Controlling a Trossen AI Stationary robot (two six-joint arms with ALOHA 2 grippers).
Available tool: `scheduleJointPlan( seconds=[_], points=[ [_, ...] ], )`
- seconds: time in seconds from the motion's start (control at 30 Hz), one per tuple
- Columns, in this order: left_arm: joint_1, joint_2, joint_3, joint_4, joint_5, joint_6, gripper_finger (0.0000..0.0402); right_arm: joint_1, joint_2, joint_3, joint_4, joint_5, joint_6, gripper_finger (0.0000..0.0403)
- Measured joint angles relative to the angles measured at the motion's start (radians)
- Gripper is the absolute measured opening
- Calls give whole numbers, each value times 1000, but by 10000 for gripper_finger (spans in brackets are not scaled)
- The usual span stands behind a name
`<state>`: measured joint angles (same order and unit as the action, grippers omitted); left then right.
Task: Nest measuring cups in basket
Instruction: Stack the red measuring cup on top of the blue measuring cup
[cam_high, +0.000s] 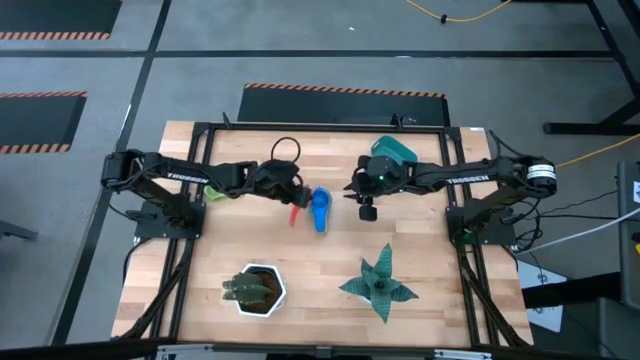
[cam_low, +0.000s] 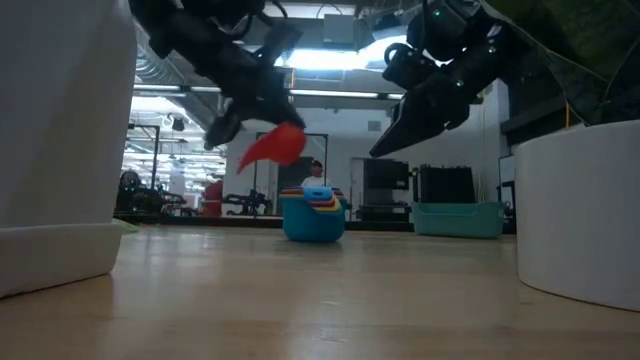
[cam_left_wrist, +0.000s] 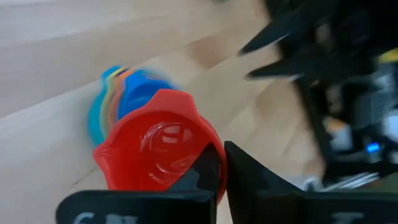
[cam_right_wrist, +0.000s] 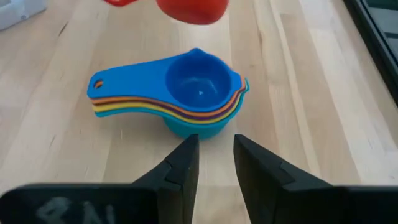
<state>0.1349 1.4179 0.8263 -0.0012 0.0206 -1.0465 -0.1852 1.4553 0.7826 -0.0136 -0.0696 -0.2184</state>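
Above the nested cup stack, left gripper clamped on raised red cup, right gripper empty, part open.

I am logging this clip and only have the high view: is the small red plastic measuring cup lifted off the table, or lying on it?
Observer: Lifted. The low view shows the small red plastic measuring cup hanging in the air, held by the left gripper.
Operator: Which way does its bowl face?
Observer: In the left wrist view its open bowl faces the camera.
Operator: What is in the blue stack on the table?
Observer: The right wrist view shows dark blue, orange, yellow and light blue in the nested stack of measuring cups.
Operator: And the right gripper?
Observer: The right gripper holds nothing.
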Motion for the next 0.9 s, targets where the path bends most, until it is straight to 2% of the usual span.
scheduleJointPlan(
  seconds=[0.13, 0.57, 0.9],
  points=[
    [0, 1, 0, 87, -13, -61, 9, 0, 16, 0, 15, -2, 0, 106],
    [-80, 2, -1, 109, -247, -197, 10, 0, 91, 0, 64, -3, 0, 106],
    [-133, 35, -1, 160, -334, -262, 10, 0, 101, 0, 91, -3, 0, 106]
  ],
)
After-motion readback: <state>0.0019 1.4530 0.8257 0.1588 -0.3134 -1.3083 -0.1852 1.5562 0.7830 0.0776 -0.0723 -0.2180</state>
